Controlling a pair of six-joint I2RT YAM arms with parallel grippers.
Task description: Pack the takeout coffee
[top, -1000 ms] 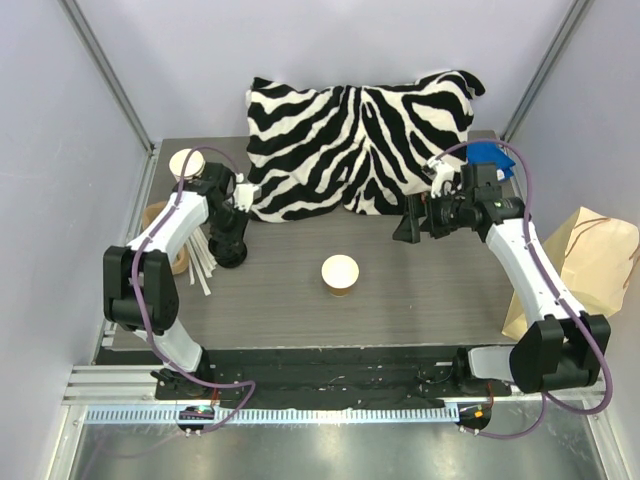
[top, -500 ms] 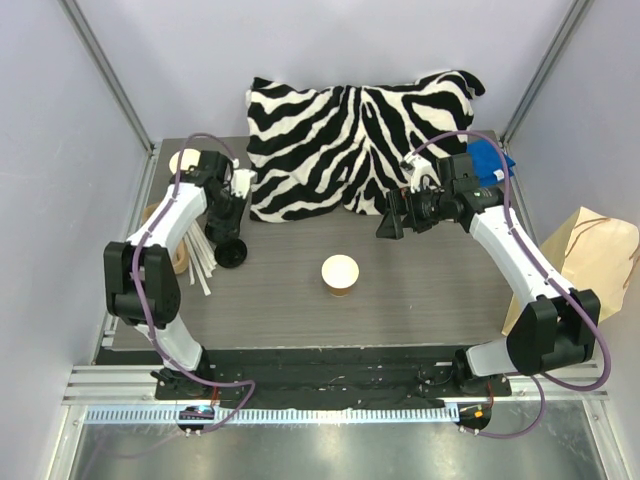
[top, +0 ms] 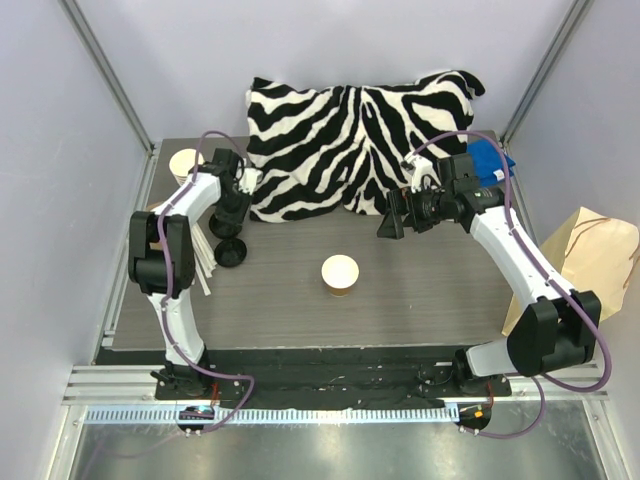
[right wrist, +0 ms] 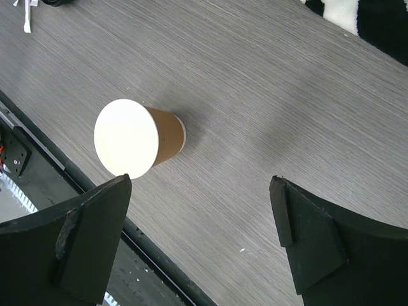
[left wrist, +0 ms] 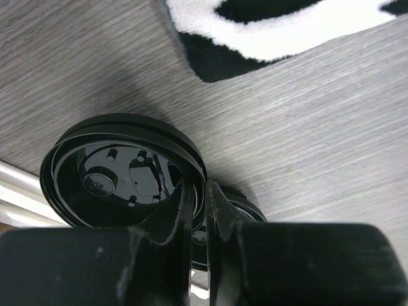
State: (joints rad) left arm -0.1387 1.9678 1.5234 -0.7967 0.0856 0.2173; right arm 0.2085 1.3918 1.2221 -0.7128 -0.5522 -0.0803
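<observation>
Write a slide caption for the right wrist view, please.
Right gripper, fingers open, looks down on an unlidded kraft paper cup on the grey table.

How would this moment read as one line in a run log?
left hand: shut on black lid | right hand: open, empty | paper cup: no lid

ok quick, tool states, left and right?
Left tool: closed, pinching the rim of the black lid.
Right tool: open, holding nothing.
</observation>
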